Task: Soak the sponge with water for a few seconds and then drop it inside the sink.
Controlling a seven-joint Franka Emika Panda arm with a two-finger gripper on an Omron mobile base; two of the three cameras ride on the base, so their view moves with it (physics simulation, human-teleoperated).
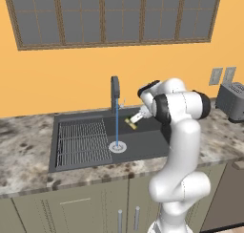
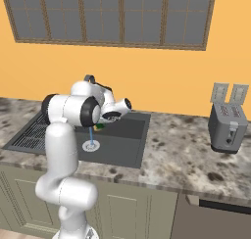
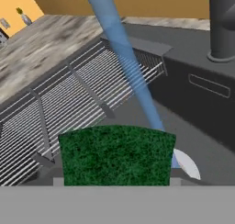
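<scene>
My gripper (image 1: 134, 121) is shut on the sponge (image 1: 130, 123), a small block with a green face and a yellow layer, and holds it above the sink (image 1: 150, 143). The sponge (image 3: 117, 156) fills the lower middle of the hand view and hides the fingertips. The water (image 1: 117, 124) falls as a thin blue stream from the dark faucet (image 1: 115, 91) onto the round silver drain (image 1: 117, 147). The sponge hangs just right of the stream in the left base view. In the right base view the sponge (image 2: 100, 127) peeks out green under the hand, close to the water (image 2: 91, 133).
A wire grid rack (image 1: 81, 141) fills the sink's left half. A grey toaster (image 2: 227, 127) stands on the speckled counter (image 2: 181, 150) to the right, below two wall outlets (image 2: 229, 93). The faucet post (image 3: 222, 25) rises close behind the stream.
</scene>
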